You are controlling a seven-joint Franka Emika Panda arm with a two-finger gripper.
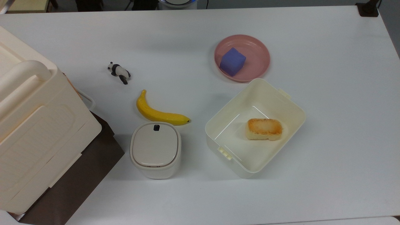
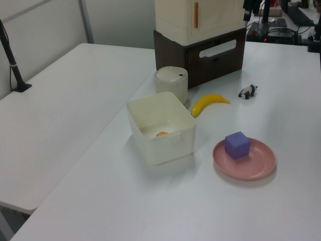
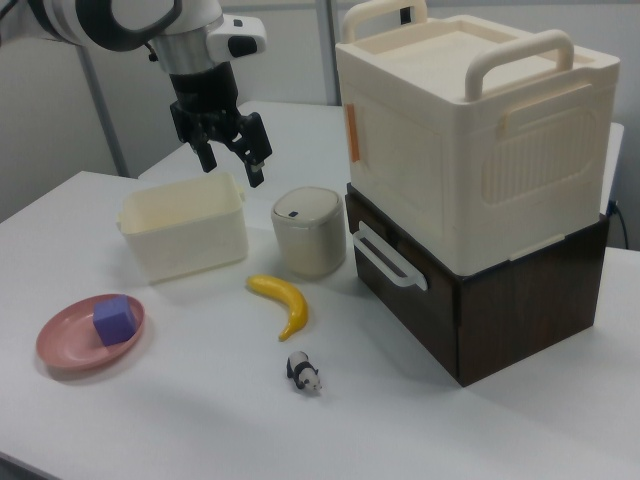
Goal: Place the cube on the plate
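The blue-purple cube [image 1: 232,61] [image 2: 237,144] [image 3: 114,320] rests on the round pink plate [image 1: 257,56] [image 2: 256,166] [image 3: 62,347], toward the plate's side nearest the banana. In the right view my gripper [image 3: 232,162] hangs high above the table, well clear of the plate, its two black fingers spread open with nothing between them. In the left view a dark part of the arm [image 2: 248,9] shows at the top edge.
A cream rectangular tub [image 1: 290,106] [image 2: 183,118] [image 3: 184,228] holding a toasted bread block [image 1: 264,128] stands beside the plate. A banana [image 1: 157,114], a small lidded bin [image 1: 155,149], a toy panda [image 1: 119,72] and a big cream case [image 1: 34,131] on a dark box stand further off.
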